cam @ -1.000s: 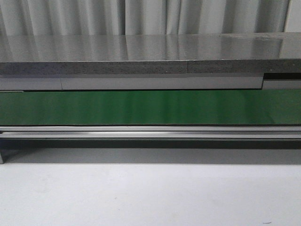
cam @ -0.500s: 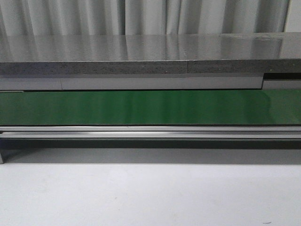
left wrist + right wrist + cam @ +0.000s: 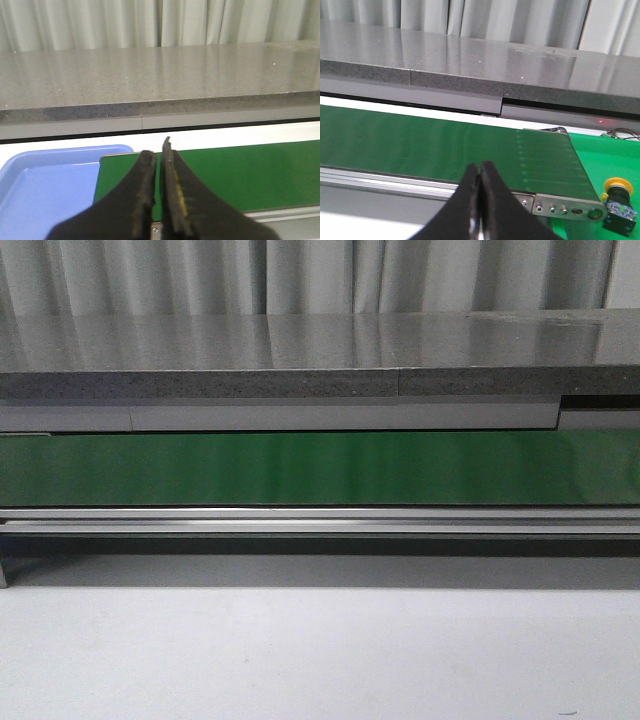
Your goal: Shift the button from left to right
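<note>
The button (image 3: 618, 200) shows only in the right wrist view. It has a yellow cap on a black body and stands on a bright green surface (image 3: 610, 155) just past the end of the conveyor belt (image 3: 430, 145). My right gripper (image 3: 480, 168) is shut and empty over the belt's near rail, some way from the button. My left gripper (image 3: 158, 150) is shut and empty over the other end of the belt (image 3: 250, 172). Neither gripper nor the button shows in the front view.
A blue tray (image 3: 45, 185) lies beside the belt's end in the left wrist view. A grey stone counter (image 3: 300, 350) runs behind the green belt (image 3: 320, 468), with curtains beyond. A metal rail (image 3: 320, 520) edges the belt, with a white tabletop (image 3: 320, 660) in front.
</note>
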### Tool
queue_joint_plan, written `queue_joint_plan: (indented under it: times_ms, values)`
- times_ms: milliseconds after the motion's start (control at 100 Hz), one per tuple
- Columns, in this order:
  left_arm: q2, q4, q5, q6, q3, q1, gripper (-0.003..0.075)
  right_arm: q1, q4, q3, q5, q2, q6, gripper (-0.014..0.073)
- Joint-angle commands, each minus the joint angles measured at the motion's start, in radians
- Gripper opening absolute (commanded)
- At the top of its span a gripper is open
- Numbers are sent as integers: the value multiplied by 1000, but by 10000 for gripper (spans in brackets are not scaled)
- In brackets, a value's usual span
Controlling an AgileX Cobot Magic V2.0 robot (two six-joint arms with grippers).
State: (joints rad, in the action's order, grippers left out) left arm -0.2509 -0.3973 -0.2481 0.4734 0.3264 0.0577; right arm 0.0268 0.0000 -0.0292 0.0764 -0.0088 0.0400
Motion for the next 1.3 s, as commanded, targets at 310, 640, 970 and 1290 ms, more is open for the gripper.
queue_joint_plan:
  times_ms: [310,640,970,1290]
  values:
    - [149,478,255,-499,-188,10,5,-6,-11,-1,-85,-17,1,-68]
    - [286,478,296,-499,-334,10,5,-6,-11,-1,-85,-17,1,-68]
    - [293,477,312,-499,-366,10,5,-6,-11,-1,-83,-17,1,-68]
    - [293,477,312,-499,-366,10,5,-6,-11,-1,-83,-17,1,-68]
